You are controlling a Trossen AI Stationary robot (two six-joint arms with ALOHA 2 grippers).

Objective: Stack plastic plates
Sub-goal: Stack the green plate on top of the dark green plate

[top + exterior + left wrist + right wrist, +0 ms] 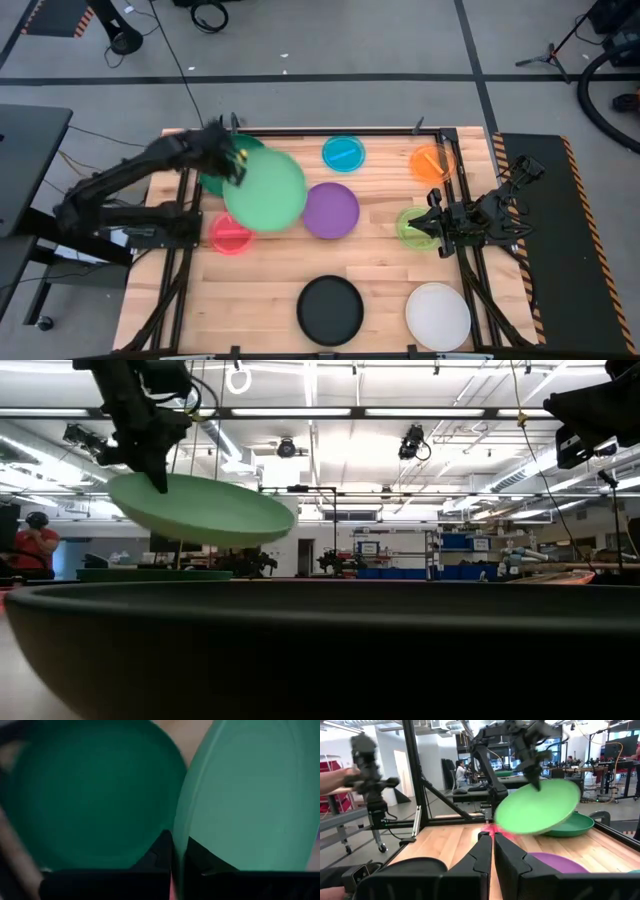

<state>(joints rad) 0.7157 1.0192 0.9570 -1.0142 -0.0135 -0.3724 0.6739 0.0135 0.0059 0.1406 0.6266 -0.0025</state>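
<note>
Your left pincer (237, 160) is pinching the rim of the light green plate (265, 190), holding it tilted in the air above the desk (380, 255), partly over the dark green plate (212, 182) at the far left. The purple plate (331, 210) lies just right of it, the red plate (230, 234) nearer you. Your right pincer (432, 222) waits with fingers pressed together, empty, over the lime plate (410, 228) at the right edge.
</note>
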